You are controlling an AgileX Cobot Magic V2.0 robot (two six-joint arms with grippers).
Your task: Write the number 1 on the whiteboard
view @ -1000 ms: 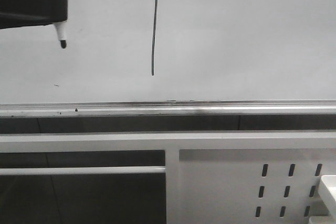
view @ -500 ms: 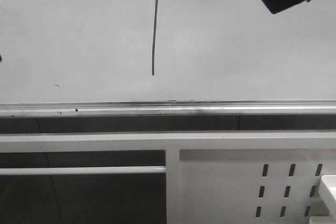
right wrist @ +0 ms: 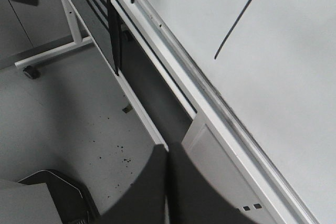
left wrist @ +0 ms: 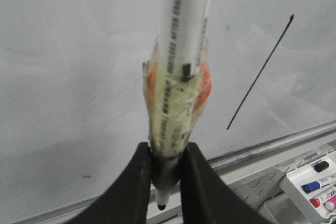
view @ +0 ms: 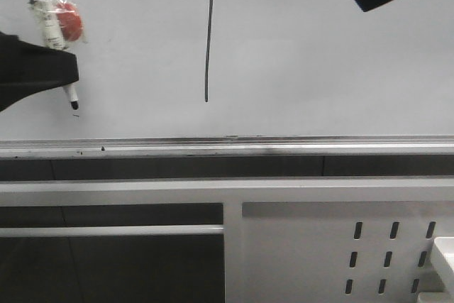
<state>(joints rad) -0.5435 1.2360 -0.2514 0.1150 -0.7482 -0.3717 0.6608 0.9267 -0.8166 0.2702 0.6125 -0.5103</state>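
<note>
The left gripper's (left wrist: 165, 179) two matte black fingers (left wrist: 128, 187) clamp one white cylindrical plastic marker pen (left wrist: 181, 66), wrapped in crinkled clear tape over red. The right gripper's (right wrist: 167, 182) two black fingers (right wrist: 142, 187) press together, holding nothing. One thin dark near-vertical stroke, the number 1 (view: 208, 40), sits on the glossy flat white whiteboard (view: 319, 69), right of the pen, above the board's single silver metal rail (view: 284, 148).
</note>
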